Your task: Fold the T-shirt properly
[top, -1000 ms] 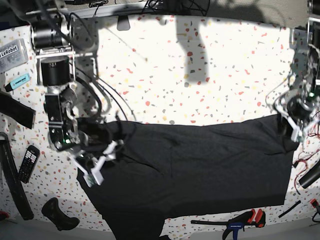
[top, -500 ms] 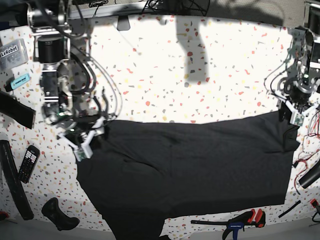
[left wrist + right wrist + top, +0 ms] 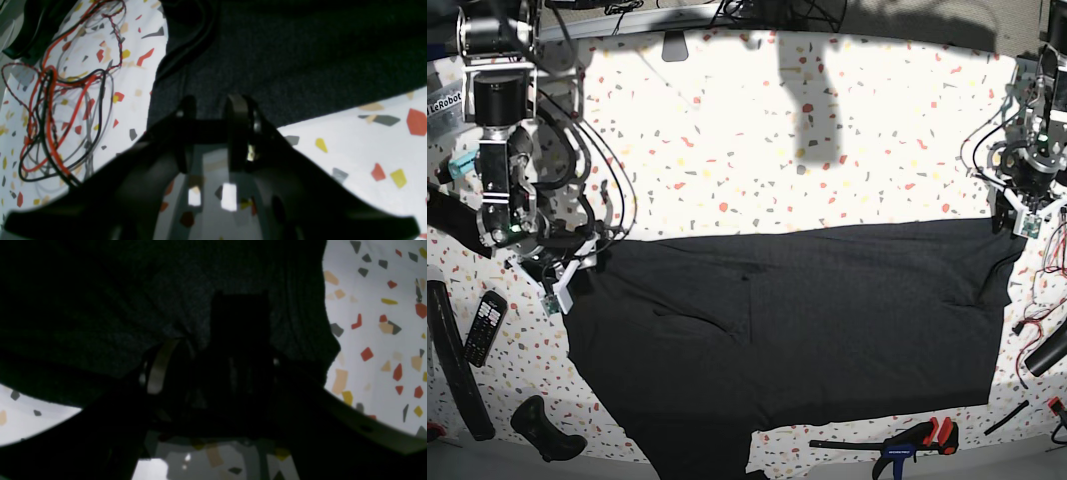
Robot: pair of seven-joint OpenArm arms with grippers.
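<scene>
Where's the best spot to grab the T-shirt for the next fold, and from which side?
Probably its two far corners, where the T-shirt lies flat with a straight top edge. The right gripper and left gripper sit at those corners already, so come in from the far edge, outer ends.

Your right arm: stands at the left edge of the base view, column upright, wrist bent low; right hand [image 3: 562,283] at mid-left, fingers partly open over dark cloth in its wrist view.

Your left arm: stands at the upper right edge; left hand [image 3: 1025,214] points downward, fingers [image 3: 237,110] close together, closure not discernible.
</scene>
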